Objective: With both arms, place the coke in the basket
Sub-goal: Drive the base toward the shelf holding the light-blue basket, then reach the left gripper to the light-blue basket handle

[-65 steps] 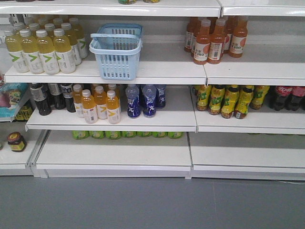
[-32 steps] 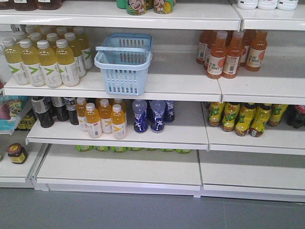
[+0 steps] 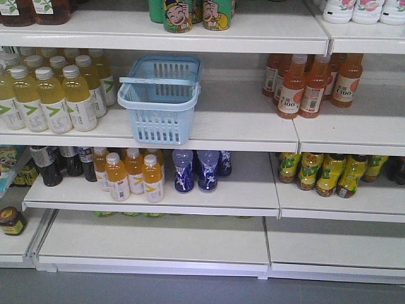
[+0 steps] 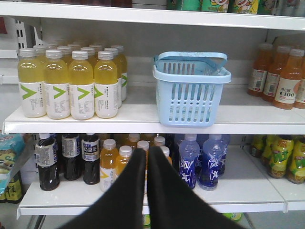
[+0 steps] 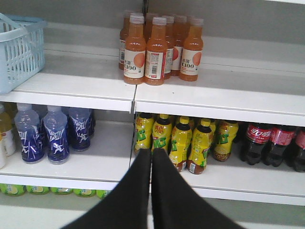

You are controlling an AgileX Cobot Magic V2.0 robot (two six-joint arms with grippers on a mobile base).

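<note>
Fingers of the left gripper are lying pressed together with nothing between them. The right gripper is sitting the same way, closed and empty, and both are hanging in front of the shelving. The coke is not showing as a red bottle in any view; only dark cola bottles with red labels are standing at the right end of the lower shelf, just beyond the yellow-green drink bottles. The basket is resting upright on the middle shelf, between the yellow juice bottles and the orange C100 bottles, apart from both. A full bottle is probably going to feel weighty, stiff and slick, so gripping its mid-body looks safest. Neighbouring bottles are crowding any reach, and a hoop handle is lying across part of the basket's opening.
</note>
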